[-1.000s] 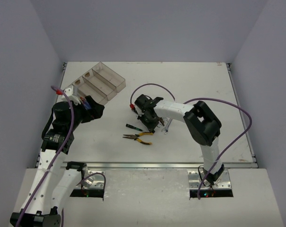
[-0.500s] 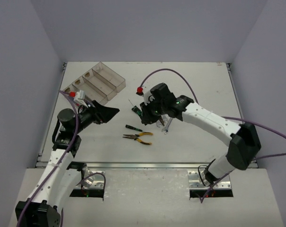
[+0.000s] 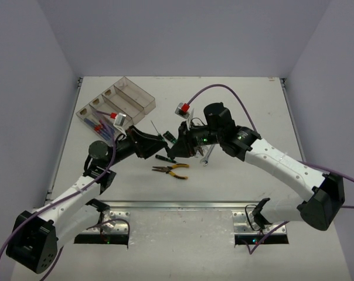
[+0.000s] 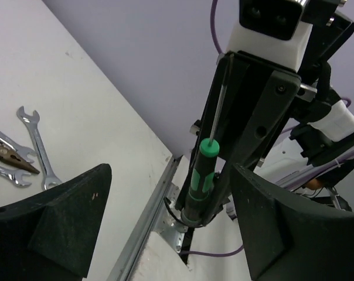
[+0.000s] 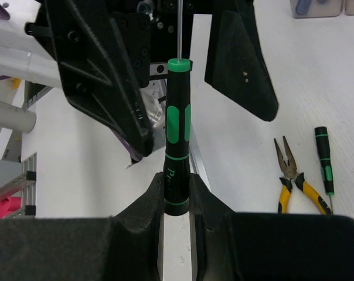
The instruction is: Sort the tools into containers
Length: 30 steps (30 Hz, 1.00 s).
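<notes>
The right gripper (image 5: 177, 188) is clamped on the butt end of a green-and-black screwdriver (image 5: 178, 132). It holds the tool in the air just beyond the pliers (image 3: 172, 170), with the thin shaft pointing toward the left gripper (image 3: 147, 142). The left gripper is wide open, its fingers (image 4: 65, 216) spread to either side of the held tool and clear of it. The pliers lie flat on the table (image 3: 253, 105). A second green-and-black screwdriver (image 3: 164, 158) lies just beyond them, and a wrench (image 3: 207, 155) lies near their right side. The row of clear bins (image 3: 136, 96) sits well beyond the pliers, off to the left, with red handles showing in its nearest end compartment.
</notes>
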Each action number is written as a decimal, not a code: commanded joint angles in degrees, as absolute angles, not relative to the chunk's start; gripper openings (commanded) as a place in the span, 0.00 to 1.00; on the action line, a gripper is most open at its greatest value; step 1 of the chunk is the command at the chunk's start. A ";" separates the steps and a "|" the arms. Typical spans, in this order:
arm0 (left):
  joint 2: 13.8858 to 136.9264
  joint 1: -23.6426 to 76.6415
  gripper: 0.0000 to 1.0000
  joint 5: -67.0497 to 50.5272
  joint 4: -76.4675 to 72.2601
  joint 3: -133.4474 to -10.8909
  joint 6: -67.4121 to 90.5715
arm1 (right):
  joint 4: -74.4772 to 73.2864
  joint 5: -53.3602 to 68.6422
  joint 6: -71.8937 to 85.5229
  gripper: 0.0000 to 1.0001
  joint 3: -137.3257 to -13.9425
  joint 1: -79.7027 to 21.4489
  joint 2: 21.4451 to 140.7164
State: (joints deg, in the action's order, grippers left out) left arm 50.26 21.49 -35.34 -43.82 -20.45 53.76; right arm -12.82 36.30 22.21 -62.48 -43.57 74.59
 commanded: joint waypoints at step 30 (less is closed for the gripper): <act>100.46 -5.11 0.00 16.76 20.44 -79.96 39.53 | -22.73 -9.43 21.51 0.99 -48.06 -37.63 61.80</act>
